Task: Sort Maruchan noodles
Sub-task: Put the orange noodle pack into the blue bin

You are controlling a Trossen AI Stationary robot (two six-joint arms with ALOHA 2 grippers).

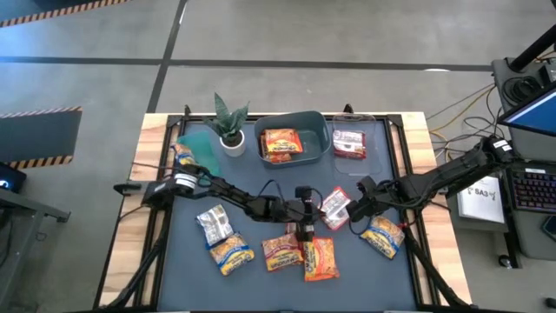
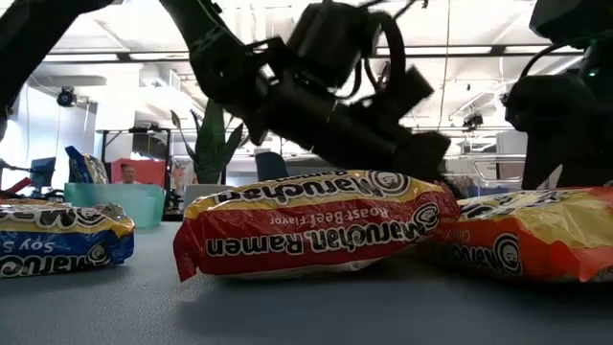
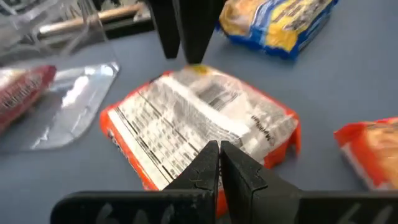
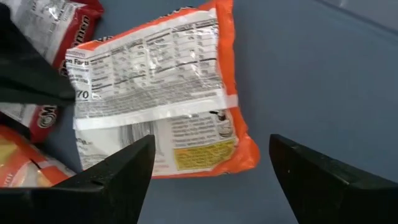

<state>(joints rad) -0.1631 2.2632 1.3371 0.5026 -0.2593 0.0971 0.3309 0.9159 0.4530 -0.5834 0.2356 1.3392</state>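
Note:
An orange Maruchan packet [image 1: 337,205] lies label-back up on the dark mat at mid-table, also in the left wrist view [image 3: 186,118] and the right wrist view [image 4: 161,81]. My right gripper [image 4: 211,155] hangs wide open just above it, a finger on either side, touching nothing; from above it shows on the packet's right [image 1: 354,209]. My left gripper [image 3: 219,149] is shut, its tips over the packet's left end [image 1: 318,210]. More packets lie near the front: silver [image 1: 214,224], yellow-blue [image 1: 230,254], red [image 1: 282,249], orange [image 1: 320,258], blue-yellow [image 1: 382,235]. My left gripper's shut fingertips [image 3: 211,155] stand over the orange packet's edge nearest that arm [image 3: 163,177], coming in low from the table's left. Whether they touch the packet, I cannot tell. The packet lies flat on the mat.
At the back stand a grey bin [image 1: 323,130] with an orange packet, a clear tray [image 1: 378,130] with a red packet, a teal bin [image 1: 200,143] with one packet in it, and a potted plant [image 1: 230,122]. Bare mat lies between the bins and the arms.

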